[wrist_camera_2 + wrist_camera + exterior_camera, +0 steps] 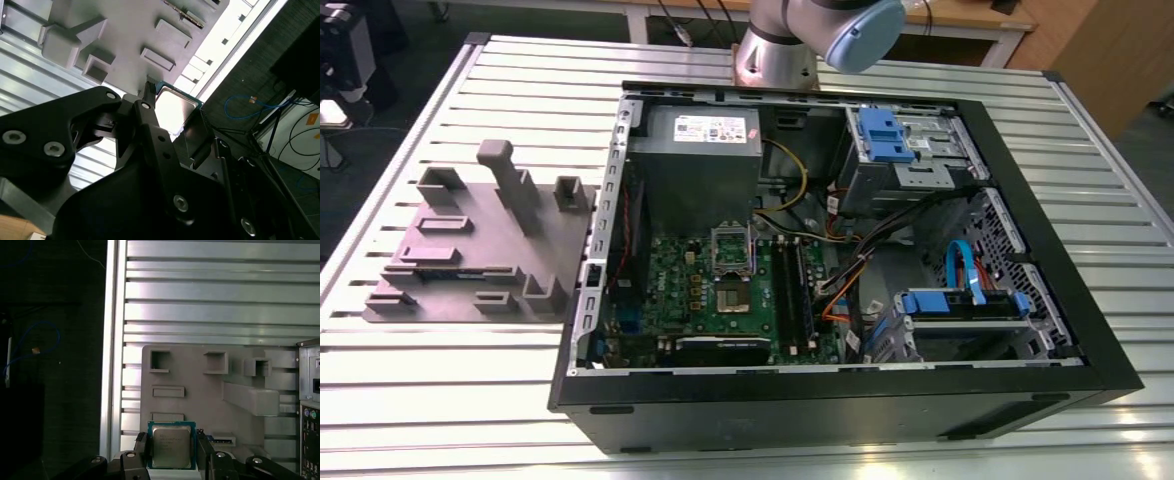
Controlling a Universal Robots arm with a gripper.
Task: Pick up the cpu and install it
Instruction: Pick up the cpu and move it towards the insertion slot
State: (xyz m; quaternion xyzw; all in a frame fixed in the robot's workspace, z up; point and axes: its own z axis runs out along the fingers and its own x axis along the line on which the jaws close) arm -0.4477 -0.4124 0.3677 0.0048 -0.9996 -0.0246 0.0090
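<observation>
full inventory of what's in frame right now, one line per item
table: 1, silver slatted, under everything
fixture plate: 1, grey, on the table, exterior view's left of the case
computer case: 1, black, open, mid-table
power supply: 1, grey, in the case nearest the arm
motherboard: 1, green, case floor
cpu socket: 1, dark, mid-motherboard
drive brackets: 2, blue, case's side at the exterior view's right
cables: several, blue, yellow, orange, black, beside the motherboard
cpu: 1, silvery, greenish rim, above the fixture plate
arm: 1, silver, pale blue cap, behind the case
gripper: 1, black, shut on the cpu
</observation>
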